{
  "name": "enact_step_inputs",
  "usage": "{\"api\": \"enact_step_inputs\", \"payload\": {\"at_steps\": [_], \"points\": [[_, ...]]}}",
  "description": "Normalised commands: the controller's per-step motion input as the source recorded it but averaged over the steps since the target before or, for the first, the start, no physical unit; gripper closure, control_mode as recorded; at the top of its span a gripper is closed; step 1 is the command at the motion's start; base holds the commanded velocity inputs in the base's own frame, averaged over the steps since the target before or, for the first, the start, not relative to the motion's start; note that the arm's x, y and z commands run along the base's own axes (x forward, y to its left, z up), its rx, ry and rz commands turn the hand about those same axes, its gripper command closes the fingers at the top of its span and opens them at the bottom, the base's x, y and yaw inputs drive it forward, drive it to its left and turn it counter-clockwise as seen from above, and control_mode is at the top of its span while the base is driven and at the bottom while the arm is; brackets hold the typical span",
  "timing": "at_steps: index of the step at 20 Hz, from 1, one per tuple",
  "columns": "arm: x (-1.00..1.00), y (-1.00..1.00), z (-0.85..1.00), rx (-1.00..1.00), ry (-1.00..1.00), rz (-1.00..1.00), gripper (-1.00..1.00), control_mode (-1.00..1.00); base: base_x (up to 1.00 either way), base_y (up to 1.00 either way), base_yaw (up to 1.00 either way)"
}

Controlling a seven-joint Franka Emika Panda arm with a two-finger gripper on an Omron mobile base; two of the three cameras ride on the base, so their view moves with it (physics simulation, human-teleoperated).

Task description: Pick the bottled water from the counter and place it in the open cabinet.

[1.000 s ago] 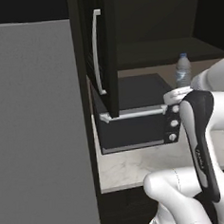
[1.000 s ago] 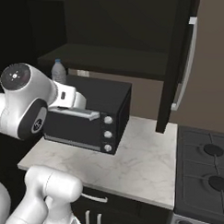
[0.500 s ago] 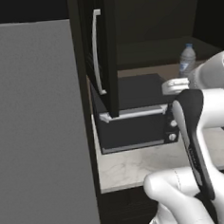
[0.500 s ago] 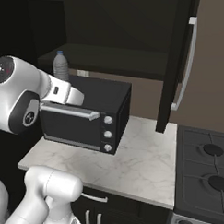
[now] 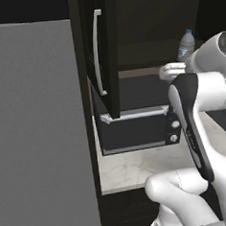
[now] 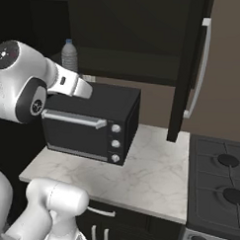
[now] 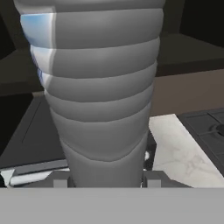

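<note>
The bottled water (image 5: 186, 44) (image 6: 69, 54) is a clear ribbed bottle with a pale cap. It stands upright in the air above the microwave, level with the shelf of the open cabinet (image 6: 130, 41) (image 5: 147, 30). My gripper (image 7: 105, 180) is shut on the bottle's lower part, and its ribbed body (image 7: 98, 87) fills the hand view. The cabinet's dark door (image 5: 105, 53) (image 6: 192, 71) with its silver bar handle stands swung out. The counter is in view.
A black microwave (image 5: 134, 120) (image 6: 89, 123) sits on a narrow marble ledge (image 5: 133, 168) (image 6: 149, 168) under the cabinet. A stove (image 6: 218, 180) lies to the right. The grey refrigerator (image 5: 39, 130) stands at the left.
The gripper has lifted the bottle higher, from beside the microwave's top up to the height of the cabinet shelf. The grip has stayed shut.
</note>
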Motion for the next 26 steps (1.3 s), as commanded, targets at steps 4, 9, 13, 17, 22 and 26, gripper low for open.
{"api": "enact_step_inputs", "payload": {"at_steps": [4,9,13,17,22,26], "points": [[0.46,0.00,0.41,0.00,-0.05,0.00,1.00,-1.00,0.00,0.00,0.00],[0.62,0.00,0.21,-0.03,0.00,0.00,1.00,-1.00,0.00,0.00,0.00],[0.75,0.00,0.00,-0.02,0.00,0.00,1.00,-1.00,0.00,0.00,0.00],[0.81,0.00,-0.02,-0.04,0.04,0.00,1.00,-1.00,0.00,0.00,0.00],[0.78,0.00,0.00,0.00,0.01,0.01,1.00,-1.00,0.00,0.00,0.00],[0.84,0.00,-0.12,0.00,0.00,0.00,1.00,-1.00,0.00,0.00,0.00]]}}
